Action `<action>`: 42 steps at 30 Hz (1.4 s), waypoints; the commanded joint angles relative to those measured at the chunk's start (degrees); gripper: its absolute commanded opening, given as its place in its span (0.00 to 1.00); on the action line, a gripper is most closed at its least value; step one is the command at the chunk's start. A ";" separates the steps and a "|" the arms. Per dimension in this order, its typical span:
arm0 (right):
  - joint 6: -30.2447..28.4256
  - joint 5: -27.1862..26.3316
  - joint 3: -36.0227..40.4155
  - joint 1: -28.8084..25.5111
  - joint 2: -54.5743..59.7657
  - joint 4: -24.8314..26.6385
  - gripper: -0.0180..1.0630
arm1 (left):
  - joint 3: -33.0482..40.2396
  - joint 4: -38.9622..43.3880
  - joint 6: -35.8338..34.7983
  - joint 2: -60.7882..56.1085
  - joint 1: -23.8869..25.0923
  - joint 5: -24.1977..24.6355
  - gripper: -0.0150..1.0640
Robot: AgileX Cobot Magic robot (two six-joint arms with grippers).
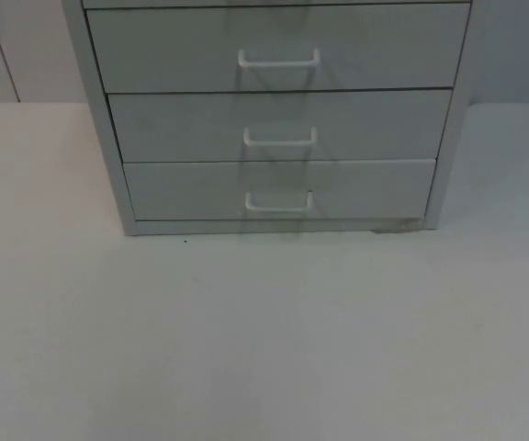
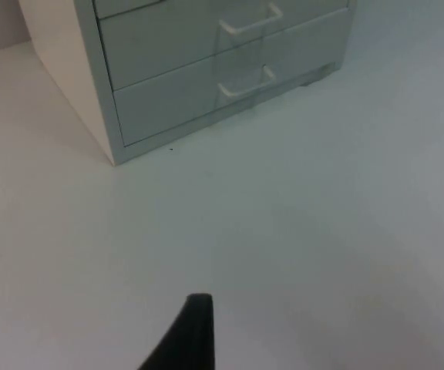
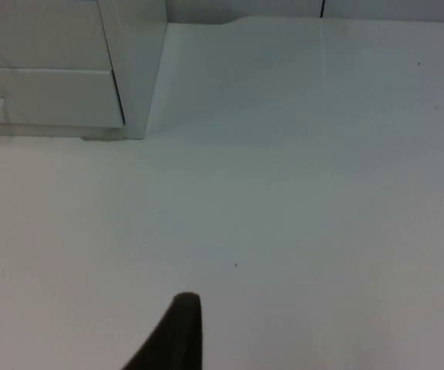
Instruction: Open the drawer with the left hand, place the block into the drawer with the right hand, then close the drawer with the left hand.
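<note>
Fingers (image 2: 195,327) partly cut off — drawers (image 1: 278,188) shut

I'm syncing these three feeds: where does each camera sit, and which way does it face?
Top: fixed above, looking down and forward at the drawer cabinet on the table.
Left wrist: faces the cabinet's front and side; one fingertip.
Right wrist: faces the cabinet's corner; one fingertip.
Shared: all show the shut bottom drawer.

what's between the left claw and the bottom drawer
Just bare white table between the left claw's fingertip and the shut bottom drawer, seen in the left wrist view.
</note>
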 commanded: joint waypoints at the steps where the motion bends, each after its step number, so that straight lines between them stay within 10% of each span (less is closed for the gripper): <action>1: -0.24 -0.86 0.06 -0.24 -0.18 -0.33 0.99 | 0.23 -0.77 -0.11 -0.28 0.20 -0.04 0.99; 42: 4.62 -0.97 0.06 -0.24 -0.18 -3.00 0.99 | 0.23 -0.77 0.01 -0.28 0.20 -0.15 0.99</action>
